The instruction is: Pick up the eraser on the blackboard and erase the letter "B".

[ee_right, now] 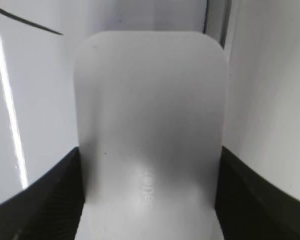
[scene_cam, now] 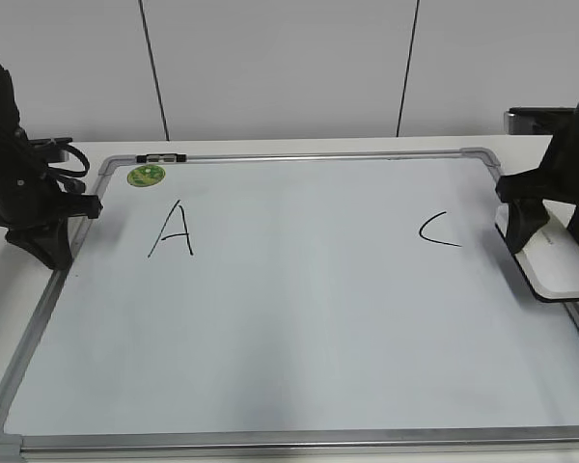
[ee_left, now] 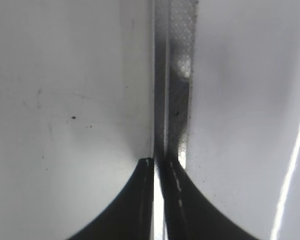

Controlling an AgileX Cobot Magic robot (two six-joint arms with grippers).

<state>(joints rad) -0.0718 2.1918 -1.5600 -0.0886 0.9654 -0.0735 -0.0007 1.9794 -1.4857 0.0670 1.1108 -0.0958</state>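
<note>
- The left arm (scene_cam: 24, 183), beside the blackboard (scene_cam: 289, 439)'s left frame, is matte black, bulky and rounded, with a black cable loop at its side.
- The left gripper (ee_left: 157, 167) has black fingers curving to thin tips, with pale scuffed edges.
- The right gripper (ee_right: 150, 200), at the blackboard's right edge, has black fingers (ee_right: 40, 205) with ribbed, textured inner pads.

blackboard (scene_cam: 289, 338): white surface, silver-grey frame, grey corners | letter A (scene_cam: 174, 230): black | letter C (scene_cam: 436, 231): black | sticker (scene_cam: 146, 175), 11 o'clock corner: green | eraser (scene_cam: 560, 260), 3 o'clock edge: white top, dark underside, faint grey lettering | left gripper (ee_left: 157, 165): black | right gripper (ee_right: 150, 200): black, ribbed pads
</note>
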